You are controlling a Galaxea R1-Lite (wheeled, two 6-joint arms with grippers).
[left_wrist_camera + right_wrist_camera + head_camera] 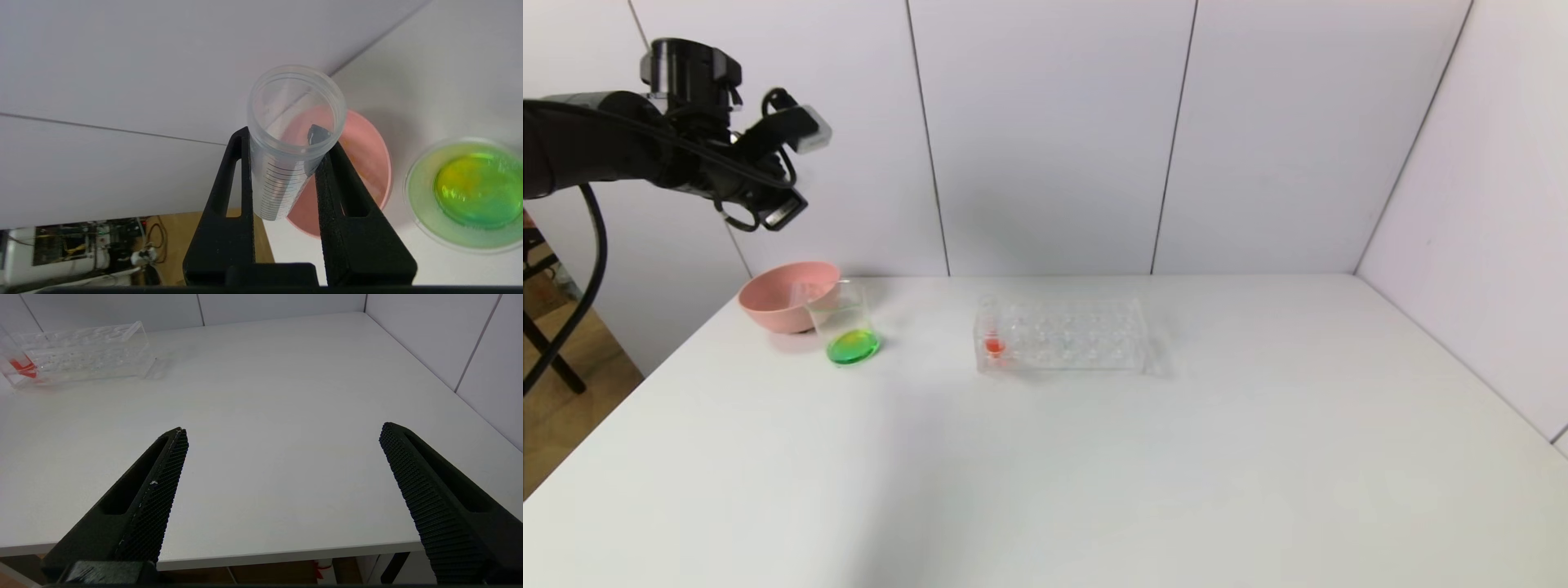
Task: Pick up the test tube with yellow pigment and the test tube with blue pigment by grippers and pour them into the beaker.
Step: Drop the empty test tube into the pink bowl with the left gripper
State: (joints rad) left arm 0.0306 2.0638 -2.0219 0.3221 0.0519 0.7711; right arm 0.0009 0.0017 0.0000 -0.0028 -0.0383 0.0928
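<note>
Your left gripper (286, 143) is raised high over the table's far left corner, clenched on a clear empty tube (292, 139). The tube has fine graduation lines down its side, and its open mouth faces the wrist camera. No pigment shows inside it, so you cannot tell whether it was the yellow or the blue one. From the head view the left gripper (768, 208) hangs above and a little to the left of the pink bowl (786, 296), well clear of the table (1094, 457); the tube itself is not visible there. In the left wrist view the bowl (363, 163) lies directly beyond the tube. The beaker (466, 192) stands just beside the bowl, holding a pool that is yellow at the middle and green around it. In the head view the beaker (846, 325) is upright in front of the bowl's right side, touching or nearly touching it, with bright green liquid at its bottom. The clear rack (1062, 335) sits near the table's middle, well apart from the beaker, with one red-orange tube (992, 336) standing at its left end. Your right gripper (282, 435) is low at the table's near edge, fingers spread wide and holding nothing, pointing across the bare surface. From there the rack (77, 353) is seen far off, with the red colour (20, 367) at one end.
</note>
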